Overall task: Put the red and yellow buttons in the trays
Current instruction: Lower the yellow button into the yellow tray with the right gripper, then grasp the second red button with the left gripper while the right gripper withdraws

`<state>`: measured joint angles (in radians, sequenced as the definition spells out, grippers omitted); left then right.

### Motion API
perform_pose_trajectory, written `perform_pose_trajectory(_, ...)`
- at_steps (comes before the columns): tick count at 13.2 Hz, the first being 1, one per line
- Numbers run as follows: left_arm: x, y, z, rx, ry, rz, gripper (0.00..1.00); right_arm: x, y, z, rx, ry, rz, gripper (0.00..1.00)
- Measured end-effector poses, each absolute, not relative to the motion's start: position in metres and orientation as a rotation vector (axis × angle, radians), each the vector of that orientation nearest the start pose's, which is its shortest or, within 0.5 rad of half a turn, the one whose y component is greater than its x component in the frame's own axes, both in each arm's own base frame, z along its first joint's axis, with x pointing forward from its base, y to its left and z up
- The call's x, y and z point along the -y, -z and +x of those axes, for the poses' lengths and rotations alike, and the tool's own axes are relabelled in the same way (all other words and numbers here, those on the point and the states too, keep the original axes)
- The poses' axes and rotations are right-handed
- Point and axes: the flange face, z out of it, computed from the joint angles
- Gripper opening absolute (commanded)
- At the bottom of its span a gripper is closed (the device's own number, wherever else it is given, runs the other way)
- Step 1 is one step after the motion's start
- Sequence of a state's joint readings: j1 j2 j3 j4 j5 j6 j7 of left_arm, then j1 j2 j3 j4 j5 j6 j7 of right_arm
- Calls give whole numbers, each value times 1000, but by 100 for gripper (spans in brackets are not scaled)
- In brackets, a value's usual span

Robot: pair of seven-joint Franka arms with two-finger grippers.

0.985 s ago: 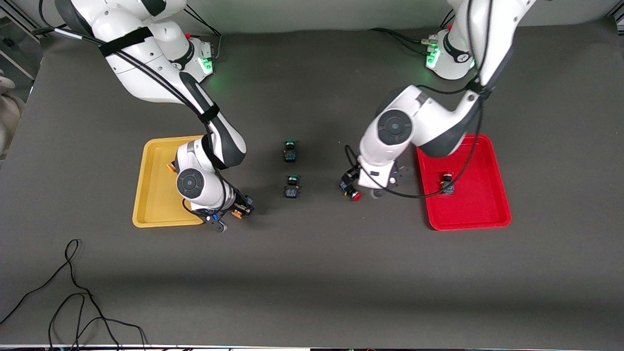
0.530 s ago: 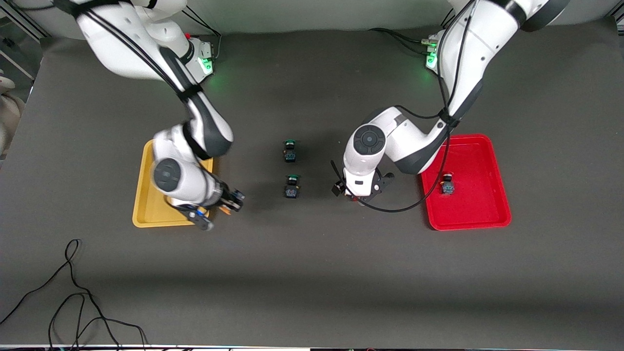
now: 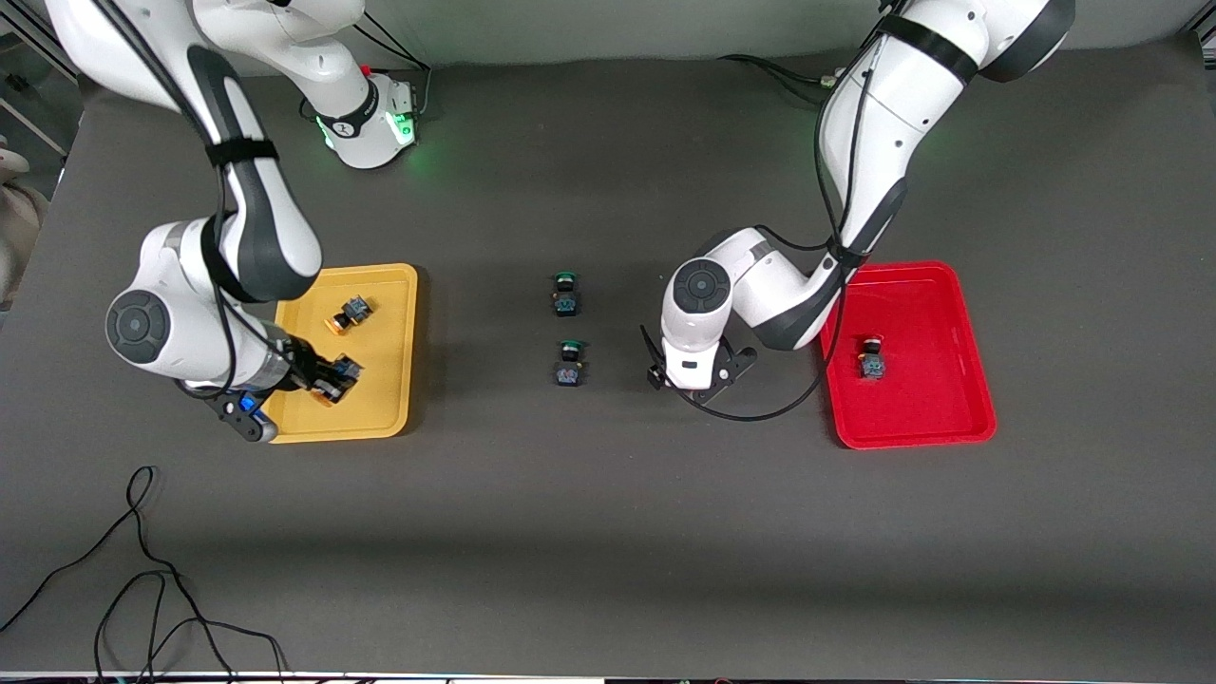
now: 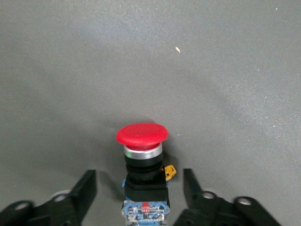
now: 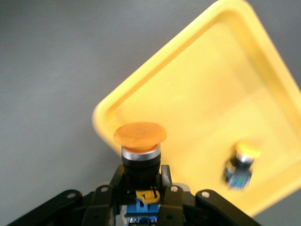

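My right gripper (image 3: 328,380), clamped on an orange-capped dark push-button (image 5: 139,141), hovers over the yellow plastic tray (image 3: 394,285) for release; my left gripper (image 4: 136,200), jaws apart, straddles the red-capped button (image 4: 142,141) to grasp.

a red-capped button (image 4: 142,160) stands on the grey table (image 4: 211,70), between the left claw's (image 4: 140,193) parted fingers (image 4: 84,190).

You are looking at a robotics laboratory bench: two white arms (image 3: 860,142) are standing on bases with glowing green lights (image 3: 407,126), bolted along a table (image 3: 608,532) that is wearing a dark grey mat. Loose black cables (image 3: 142,579) are trailing over the mat's corner nearest the front camera, and colour-coded trays (image 3: 936,418) are lying out as in a trial.
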<state>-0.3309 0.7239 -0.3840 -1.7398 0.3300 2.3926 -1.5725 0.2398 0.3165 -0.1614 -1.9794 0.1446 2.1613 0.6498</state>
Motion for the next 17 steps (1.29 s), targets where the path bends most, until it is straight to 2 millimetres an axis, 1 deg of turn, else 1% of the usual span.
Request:
perform_pose_trajectory(1, 417, -186, 519, 1087, -36, -2963, 3, -41, -272, 580, -991, -191, -2966, 0)
perform_pose_trajectory(2, 417, -189, 523, 1095, -27, -2968, 2, -34, -248, 569, -991, -175, -2975, 0)
perform_pose_trajectory(3, 417, -193, 527, 1103, -17, -2972, 2, -32, -230, 561, -994, -173, -2983, 0)
perform_pose_trajectory(4, 417, -197, 532, 1111, -7, -2975, 0, -32, -218, 557, -995, -169, -2989, 0)
perform_pose_trajectory(5, 416, -203, 537, 1116, 5, -2978, 0, -32, -208, 554, -994, -152, -2992, 0)
perform_pose_trajectory(6, 411, -210, 545, 1107, 18, -2983, 0, -32, -200, 551, -995, -125, -2994, 3)
perform_pose_trajectory(7, 401, -222, 554, 1070, 23, -2988, 0, -31, -192, 549, -995, -109, -2996, 24)
perform_pose_trajectory(8, 388, -238, 563, 1013, 6, -2997, 0, -31, -187, 548, -996, -103, -2998, 74)
perform_pose_trajectory(9, 369, -257, 572, 931, -37, -3011, 0, -31, -185, 547, -996, -105, -3000, 100)
perform_pose_trajectory(10, 344, -278, 581, 840, -104, -3026, 0, -31, -186, 548, -996, -103, -3000, 100)
perform_pose_trajectory(11, 313, -299, 589, 754, -169, -3040, 0, -32, -188, 548, -993, -96, -2998, 100)
perform_pose_trajectory(12, 276, -316, 598, 665, -223, -3053, 0, -33, -192, 550, -989, -84, -2995, 100)
perform_pose_trajectory(13, 237, -328, 605, 597, -265, -3062, 0, -34, -201, 553, -984, -77, -2990, 100)
perform_pose_trajectory(14, 200, -334, 609, 561, -303, -3073, 0, -37, -216, 556, -978, -81, -2983, 100)
perform_pose_trajectory(15, 177, -333, 610, 546, -329, -3083, 7, -40, -241, 560, -967, -82, -2972, 100)
perform_pose_trajectory(16, 168, -329, 609, 537, -345, -3087, 46, -44, -271, 562, -949, -75, -2958, 100)
perform_pose_trajectory(17, 170, -325, 606, 525, -358, -3088, 90, -49, -305, 562, -926, -64, -2943, 100)
